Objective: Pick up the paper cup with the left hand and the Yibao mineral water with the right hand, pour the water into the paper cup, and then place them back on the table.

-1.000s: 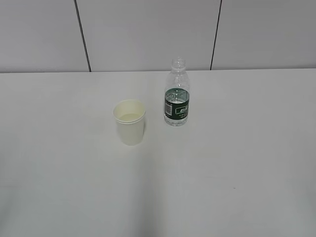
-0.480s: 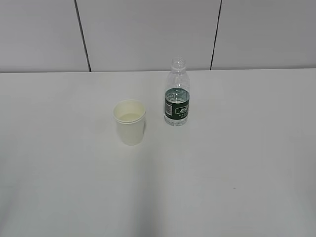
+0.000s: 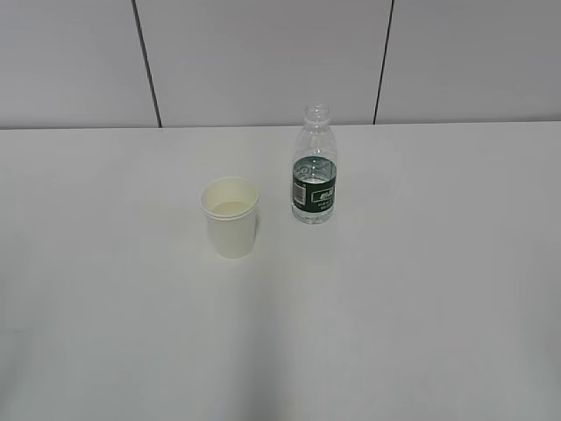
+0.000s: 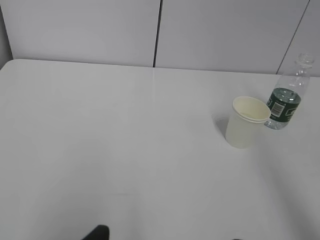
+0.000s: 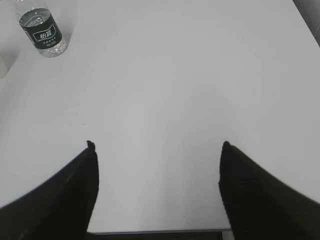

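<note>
Standing on the table (image 3: 438, 289) are one paper cup (image 3: 231, 217) and, just beside it to the right, one capless Yibao mineral water (image 3: 314, 168), both upright and ungripped. Two end effectors are counted: the right end effector (image 5: 157, 150) is seen with jaws spread wide over bare table, well apart from the bottle; the left end effector (image 4: 100, 232) is glimpsed only at the frame edge, likewise parted and empty.

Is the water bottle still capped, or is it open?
Open. The bottle stands upright on the table with its bare threaded neck showing and no cap on it.
</note>
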You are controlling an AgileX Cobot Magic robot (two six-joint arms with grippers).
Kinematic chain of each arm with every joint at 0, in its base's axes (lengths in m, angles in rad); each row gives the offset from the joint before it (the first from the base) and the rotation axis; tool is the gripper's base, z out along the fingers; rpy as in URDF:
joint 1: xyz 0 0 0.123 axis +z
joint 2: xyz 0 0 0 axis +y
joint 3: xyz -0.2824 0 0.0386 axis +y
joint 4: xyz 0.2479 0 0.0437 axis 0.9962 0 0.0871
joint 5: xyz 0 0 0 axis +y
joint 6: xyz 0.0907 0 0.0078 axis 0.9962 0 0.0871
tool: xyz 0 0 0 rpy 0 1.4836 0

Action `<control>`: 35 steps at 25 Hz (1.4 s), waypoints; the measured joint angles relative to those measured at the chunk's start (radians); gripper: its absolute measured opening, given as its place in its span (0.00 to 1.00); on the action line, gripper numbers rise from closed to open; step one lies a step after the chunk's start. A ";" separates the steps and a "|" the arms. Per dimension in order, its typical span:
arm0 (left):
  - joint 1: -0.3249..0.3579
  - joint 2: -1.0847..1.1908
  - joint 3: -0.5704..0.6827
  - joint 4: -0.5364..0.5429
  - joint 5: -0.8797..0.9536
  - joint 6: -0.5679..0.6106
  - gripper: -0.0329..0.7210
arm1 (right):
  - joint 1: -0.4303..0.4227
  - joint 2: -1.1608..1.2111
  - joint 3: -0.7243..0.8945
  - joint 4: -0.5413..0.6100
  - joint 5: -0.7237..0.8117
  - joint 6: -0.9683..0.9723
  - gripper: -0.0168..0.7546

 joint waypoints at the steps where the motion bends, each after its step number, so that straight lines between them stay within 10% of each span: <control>1: 0.000 0.000 0.000 0.000 0.000 0.000 0.62 | 0.000 0.000 0.000 0.000 0.000 0.000 0.78; 35: 0.000 0.000 0.000 0.000 0.000 0.000 0.62 | 0.000 0.000 0.000 0.000 0.000 0.000 0.78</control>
